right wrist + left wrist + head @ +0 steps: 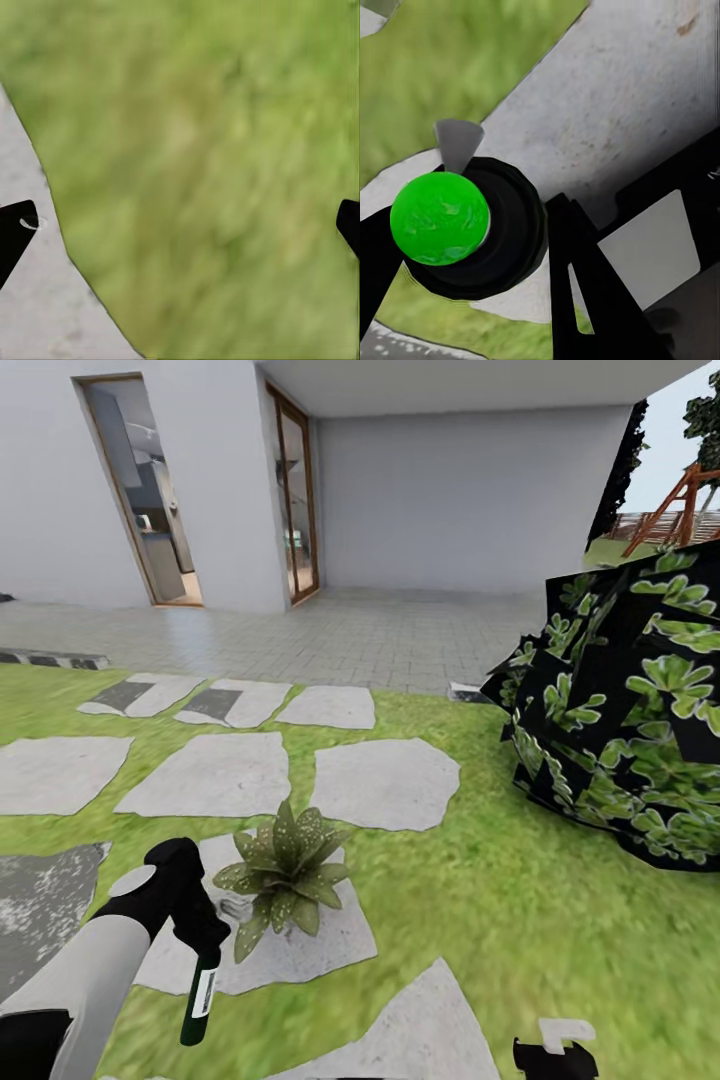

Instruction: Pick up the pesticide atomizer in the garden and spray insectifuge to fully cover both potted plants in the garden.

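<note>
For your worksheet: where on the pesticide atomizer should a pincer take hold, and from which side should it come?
Probably the slim neck just below its top, from above, as the left pincer holds the pesticide atomizer now: the narrow round body fits between two fingers.

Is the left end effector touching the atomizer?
Touching: head view shows the left end effector clamped around the atomizer, which hangs from it beside the plant.

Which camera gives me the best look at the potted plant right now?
The head view: the potted plant shows whole, sitting on a stepping stone beside the left hand, which holds the atomizer. The wrist views don't show the plant.
</note>
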Robot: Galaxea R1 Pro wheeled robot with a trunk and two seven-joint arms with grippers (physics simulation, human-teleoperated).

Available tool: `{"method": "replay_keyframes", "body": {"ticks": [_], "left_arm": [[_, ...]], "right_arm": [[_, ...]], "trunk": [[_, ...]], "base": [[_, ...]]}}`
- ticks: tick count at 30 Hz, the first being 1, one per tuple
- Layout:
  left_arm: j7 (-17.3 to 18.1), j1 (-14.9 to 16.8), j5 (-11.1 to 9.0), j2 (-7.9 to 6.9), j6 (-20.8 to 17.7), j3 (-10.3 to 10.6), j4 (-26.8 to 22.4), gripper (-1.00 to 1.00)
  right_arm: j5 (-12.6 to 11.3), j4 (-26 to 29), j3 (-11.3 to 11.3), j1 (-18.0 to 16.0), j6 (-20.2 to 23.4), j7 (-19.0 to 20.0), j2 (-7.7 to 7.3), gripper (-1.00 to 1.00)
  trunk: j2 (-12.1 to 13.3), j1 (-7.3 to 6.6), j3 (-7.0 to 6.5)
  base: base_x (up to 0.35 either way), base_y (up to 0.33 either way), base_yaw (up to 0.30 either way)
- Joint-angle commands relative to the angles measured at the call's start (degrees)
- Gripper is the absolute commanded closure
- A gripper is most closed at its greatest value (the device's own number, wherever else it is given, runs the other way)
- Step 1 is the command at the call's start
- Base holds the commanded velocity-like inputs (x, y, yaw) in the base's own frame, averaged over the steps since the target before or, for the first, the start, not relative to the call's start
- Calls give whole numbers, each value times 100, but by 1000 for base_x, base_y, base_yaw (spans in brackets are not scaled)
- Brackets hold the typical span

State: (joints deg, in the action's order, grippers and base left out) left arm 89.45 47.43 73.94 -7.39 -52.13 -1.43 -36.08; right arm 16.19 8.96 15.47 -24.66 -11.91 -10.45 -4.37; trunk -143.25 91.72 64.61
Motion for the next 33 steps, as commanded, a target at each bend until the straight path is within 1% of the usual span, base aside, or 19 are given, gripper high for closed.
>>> {"method": "replay_keyframes", "body": {"ticks": [1,6,13,19,29,33], "left_arm": [[55,3,59,7,-60,-15,-5,100],[55,3,60,9,-162,-15,-7,100],[55,3,60,10,-174,-15,-6,100],[55,-5,60,10,-175,-14,-7,100],[55,-20,60,1,-175,-13,-4,100],[55,-24,60,7,-175,-15,-4,100]], "right_arm": [[60,-9,44,-4,-22,-9,-1,-100],[60,-9,44,-4,-22,-5,-3,-100],[60,-9,44,-4,-22,-1,-3,-100],[60,-9,44,-4,-22,-4,2,-100],[62,-9,44,-4,-22,-6,6,-100],[61,-9,44,-4,-22,-7,6,-100]], "trunk": [[-2,0,5],[-2,0,5],[-2,0,5],[-2,0,5],[-2,0,5],[-2,0,5]], "base": [[151,-223,50],[170,-228,12],[202,-225,1],[20,-263,26],[-165,-247,258],[0,-254,275]]}}
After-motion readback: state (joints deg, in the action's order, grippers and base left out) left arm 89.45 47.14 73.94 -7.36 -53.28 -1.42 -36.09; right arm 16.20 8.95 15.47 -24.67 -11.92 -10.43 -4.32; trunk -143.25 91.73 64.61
